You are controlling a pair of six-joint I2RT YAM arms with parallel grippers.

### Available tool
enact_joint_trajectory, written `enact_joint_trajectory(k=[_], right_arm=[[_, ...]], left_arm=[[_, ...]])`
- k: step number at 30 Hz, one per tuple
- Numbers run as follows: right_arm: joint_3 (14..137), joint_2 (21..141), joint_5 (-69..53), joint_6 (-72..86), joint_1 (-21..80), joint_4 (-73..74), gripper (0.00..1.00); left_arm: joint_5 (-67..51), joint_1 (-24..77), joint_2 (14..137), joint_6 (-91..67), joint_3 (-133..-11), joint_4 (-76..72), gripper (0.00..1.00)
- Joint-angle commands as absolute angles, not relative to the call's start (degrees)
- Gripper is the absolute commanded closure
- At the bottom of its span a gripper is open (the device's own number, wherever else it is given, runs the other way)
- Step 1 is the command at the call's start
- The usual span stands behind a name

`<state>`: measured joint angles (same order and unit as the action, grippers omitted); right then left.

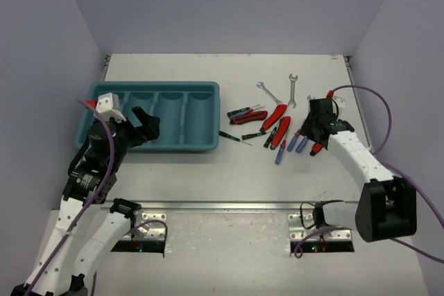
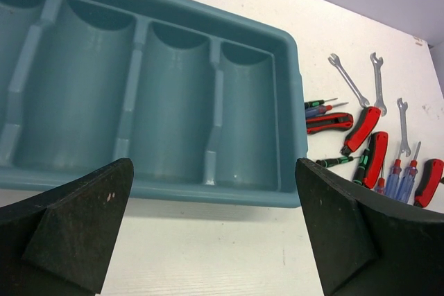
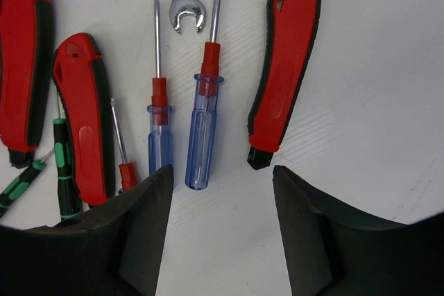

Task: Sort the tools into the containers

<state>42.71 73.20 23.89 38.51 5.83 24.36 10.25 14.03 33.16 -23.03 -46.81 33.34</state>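
Observation:
The teal tray (image 1: 157,88) lies at the left, and its four long compartments (image 2: 170,102) hold nothing. My left gripper (image 1: 142,129) hangs open over the tray's near rim (image 2: 208,192), nothing between its fingers (image 2: 347,233). The tools lie scattered to the right: two silver wrenches (image 1: 269,92), red-handled tools (image 1: 275,117), blue-handled screwdrivers (image 1: 292,144) and black-and-green screwdrivers (image 1: 253,134). My right gripper (image 3: 222,220) hovers open just short of a blue screwdriver (image 3: 202,136) and a red-handled tool (image 3: 288,67). It touches neither, and the end of the screwdriver's blue handle shows between its fingers (image 3: 142,227).
A third wrench head (image 3: 182,1) and another blue screwdriver (image 3: 160,140) lie beyond the right gripper, with two more red-handled tools (image 3: 83,109) to their left. Grey walls enclose the table on three sides. A metal rail (image 1: 229,206) runs along the near edge.

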Motion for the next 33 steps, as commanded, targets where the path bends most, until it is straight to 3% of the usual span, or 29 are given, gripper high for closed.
enact_joint_trajectory(k=[1, 9, 16, 23, 25, 28, 33], right_arm=[[43.6, 80.0, 24.5, 40.4, 4.4, 18.5, 0.43], [46.9, 89.3, 20.9, 39.8, 2.6, 12.9, 0.46], [44.4, 92.5, 19.2, 41.8, 2.5, 10.9, 0.62], [41.7, 86.2, 17.3, 41.4, 2.6, 11.0, 0.75], [41.8, 83.6, 17.3, 40.6, 2.5, 12.5, 0.9], [41.4, 79.4, 16.6, 39.4, 2.5, 13.1, 1.0], [41.0, 69.9, 13.6, 35.4, 3.4, 14.7, 1.0]], left_arm=[[9.0, 15.0, 33.8, -23.2, -46.4, 30.7, 0.0], [9.4, 15.7, 35.0, -23.3, -46.5, 30.8, 0.0], [10.8, 15.8, 35.8, -23.4, -46.9, 31.2, 0.0], [11.5, 15.7, 36.8, -23.4, -47.3, 31.4, 0.0], [11.0, 15.7, 37.9, -23.2, -47.4, 31.5, 0.0], [10.3, 15.7, 38.9, -23.0, -47.9, 31.6, 0.0], [5.4, 15.7, 39.1, -21.1, -48.5, 30.5, 0.0]])
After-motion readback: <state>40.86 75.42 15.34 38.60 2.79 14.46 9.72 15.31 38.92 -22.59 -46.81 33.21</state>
